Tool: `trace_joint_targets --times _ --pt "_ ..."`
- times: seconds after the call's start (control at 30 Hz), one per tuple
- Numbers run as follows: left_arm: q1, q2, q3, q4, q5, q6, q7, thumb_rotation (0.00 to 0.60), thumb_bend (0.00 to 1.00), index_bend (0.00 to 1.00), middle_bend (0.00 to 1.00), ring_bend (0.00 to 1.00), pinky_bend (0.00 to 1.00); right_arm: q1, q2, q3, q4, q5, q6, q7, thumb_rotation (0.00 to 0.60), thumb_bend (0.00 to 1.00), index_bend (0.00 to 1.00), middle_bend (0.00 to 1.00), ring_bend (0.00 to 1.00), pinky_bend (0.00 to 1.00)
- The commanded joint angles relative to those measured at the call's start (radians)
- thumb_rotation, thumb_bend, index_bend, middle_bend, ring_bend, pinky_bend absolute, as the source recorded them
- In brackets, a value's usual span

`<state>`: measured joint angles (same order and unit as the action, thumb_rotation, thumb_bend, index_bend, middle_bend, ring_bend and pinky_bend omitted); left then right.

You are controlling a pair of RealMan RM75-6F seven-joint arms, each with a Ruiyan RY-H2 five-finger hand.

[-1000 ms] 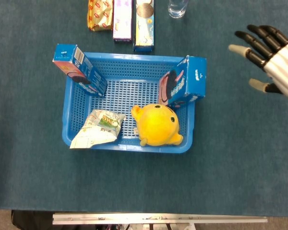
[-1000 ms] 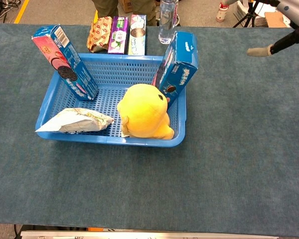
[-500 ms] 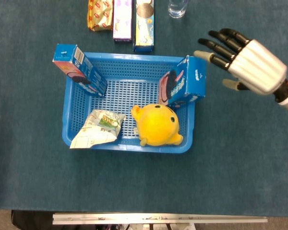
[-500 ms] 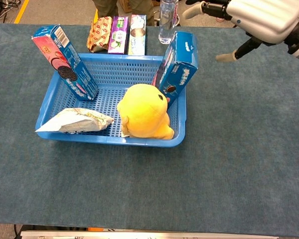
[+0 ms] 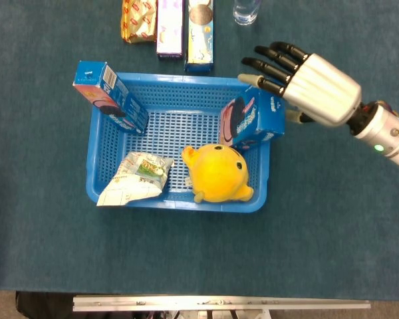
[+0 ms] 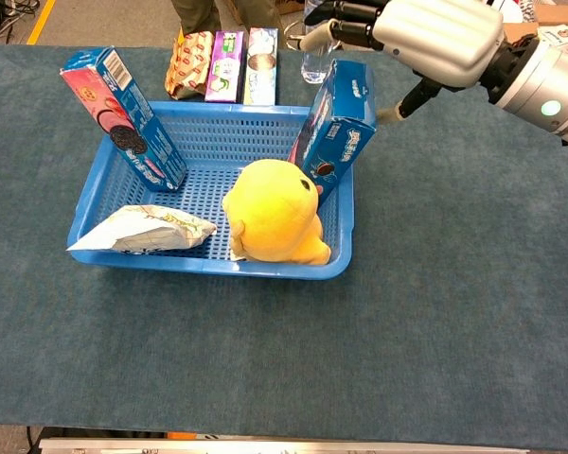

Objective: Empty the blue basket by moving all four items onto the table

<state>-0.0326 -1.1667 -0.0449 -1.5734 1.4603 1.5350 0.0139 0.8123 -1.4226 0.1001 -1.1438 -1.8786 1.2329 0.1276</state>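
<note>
While fingers spread, right robot hand [image 5: 306,78] hovers

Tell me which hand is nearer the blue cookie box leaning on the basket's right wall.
Right. The right hand hovers open just above the blue cookie box, fingers spread over its top. The left hand shows in neither view.
</note>
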Motion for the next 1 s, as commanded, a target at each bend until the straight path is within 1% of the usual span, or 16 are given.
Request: trace_joint_targets --times 0.03,0.2,0.3,0.37,0.67,0.87,1.0 --pt "0.002 -0.001 0.000 0.003 0.000 0.002 -0.004 0.600 0.25 0.27 0.21 0.17 0.38 0.010 -0.010 -0.009 0.009 0.007 -0.012 0.000 0.600 0.00 0.20 0.16 0.12 0.20" --pt "0.006 -0.002 0.000 0.009 0.000 0.004 -0.014 0.600 0.25 0.27 0.21 0.17 0.38 0.021 -0.026 -0.020 0.020 0.024 -0.026 -0.012 0.600 0.00 0.20 0.20 0.15 0.20" --pt "0.007 -0.003 0.000 0.011 -0.001 0.003 -0.018 0.600 0.25 0.27 0.21 0.17 0.38 0.022 -0.032 -0.022 0.023 0.033 -0.023 -0.021 0.600 0.00 0.24 0.27 0.19 0.21" --pt "0.008 -0.003 0.000 0.013 -0.001 0.003 -0.021 0.600 0.25 0.27 0.21 0.17 0.38 0.021 -0.034 -0.024 0.025 0.038 -0.016 -0.026 0.600 0.00 0.33 0.35 0.22 0.21" --pt "0.009 -0.005 0.000 0.015 0.002 0.003 -0.018 0.600 0.25 0.27 0.21 0.17 0.38 0.012 -0.042 -0.030 0.035 0.059 0.016 -0.045 0.600 0.00 0.62 0.57 0.35 0.22" --pt "0.008 -0.005 -0.002 0.013 0.003 0.002 -0.015 0.600 0.25 0.27 0.21 0.17 0.38 0.008 -0.043 -0.033 0.035 0.067 0.033 -0.054 0.600 0.00 0.72 0.65 0.42 0.23" --pt "0.009 -0.006 -0.002 0.014 0.002 0.001 -0.016 0.600 0.25 0.27 0.21 0.17 0.38 0.004 -0.047 -0.031 0.035 0.071 0.055 -0.051 0.600 0.00 0.75 0.68 0.45 0.24"
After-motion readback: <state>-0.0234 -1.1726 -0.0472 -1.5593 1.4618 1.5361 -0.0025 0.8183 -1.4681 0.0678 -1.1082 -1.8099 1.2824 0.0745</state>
